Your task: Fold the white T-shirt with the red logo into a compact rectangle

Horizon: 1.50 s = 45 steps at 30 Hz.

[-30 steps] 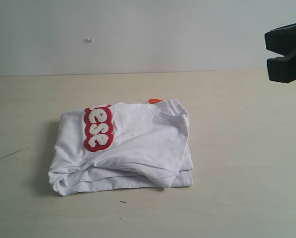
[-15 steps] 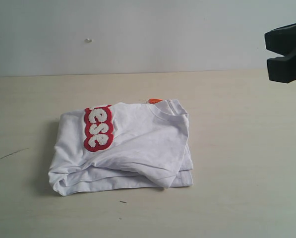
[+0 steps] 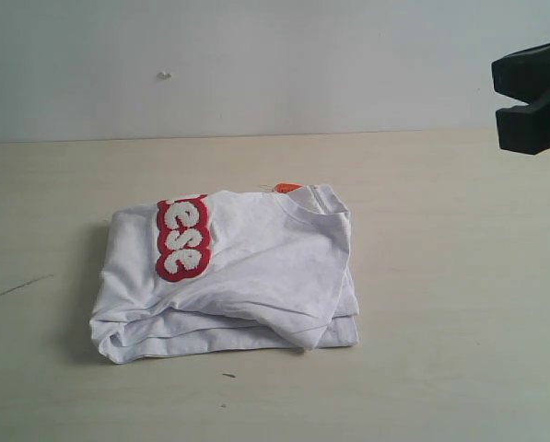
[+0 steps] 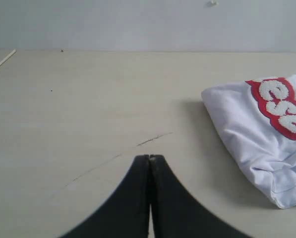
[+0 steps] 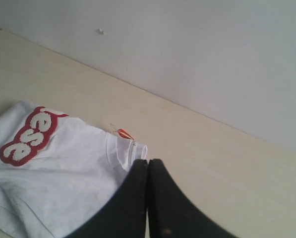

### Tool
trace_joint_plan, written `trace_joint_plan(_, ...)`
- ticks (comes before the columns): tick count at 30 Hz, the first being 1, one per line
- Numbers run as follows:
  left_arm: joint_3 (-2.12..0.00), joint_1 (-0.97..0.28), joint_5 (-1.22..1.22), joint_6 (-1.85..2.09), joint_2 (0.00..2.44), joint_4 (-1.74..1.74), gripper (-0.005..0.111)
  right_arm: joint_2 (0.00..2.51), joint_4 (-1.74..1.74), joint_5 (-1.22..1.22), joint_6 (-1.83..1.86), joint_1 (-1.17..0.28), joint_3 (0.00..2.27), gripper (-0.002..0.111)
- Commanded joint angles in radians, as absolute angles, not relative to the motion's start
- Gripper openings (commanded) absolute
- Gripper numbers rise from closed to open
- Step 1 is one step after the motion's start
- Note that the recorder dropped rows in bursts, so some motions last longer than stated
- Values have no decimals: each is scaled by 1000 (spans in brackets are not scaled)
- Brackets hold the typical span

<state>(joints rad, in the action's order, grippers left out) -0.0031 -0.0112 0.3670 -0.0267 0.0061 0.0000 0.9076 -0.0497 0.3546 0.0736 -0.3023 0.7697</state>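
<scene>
The white T-shirt (image 3: 247,272) lies folded into a rough rectangle on the table, its ribbed collar and small orange tag (image 3: 288,187) at the far edge. Part of the red logo (image 3: 183,238) shows on the top layer near the left side. The shirt (image 4: 266,134) and logo (image 4: 281,106) also appear in the left wrist view, the shirt (image 5: 63,168) and logo (image 5: 29,136) in the right wrist view. My left gripper (image 4: 149,157) is shut and empty above bare table, apart from the shirt. My right gripper (image 5: 148,161) is shut and empty, raised well to the right of the shirt.
The pale wooden table (image 3: 459,276) runs back to a plain light wall (image 3: 275,64). A black part of the right arm (image 3: 532,97) juts in at the upper right of the exterior view. Thin dark scratch marks (image 4: 152,139) cross the tabletop left of the shirt.
</scene>
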Motion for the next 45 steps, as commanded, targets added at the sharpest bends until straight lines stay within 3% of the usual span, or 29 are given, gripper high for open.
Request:
trace_joint_plan(1, 0, -9, 354, -18, 0, -13, 3, 902, -51, 350, 74, -303, 765, 0)
trace_joint_plan(13, 0, -9, 354, -18, 0, -13, 3, 899, -51, 358, 74, -303, 765, 0)
trace_joint_plan(23, 0, -9, 354, -18, 0, -13, 3, 703, -60, 537, 68, -297, 765, 0)
trace_joint_plan(29, 0, -9, 354, -18, 0, -13, 3, 599, -60, 570, 13, -207, 744, 0)
trace_joint_plan(45, 0, -9, 354, -18, 0, -13, 3, 266, -63, 317, -30, 35, 317, 0)
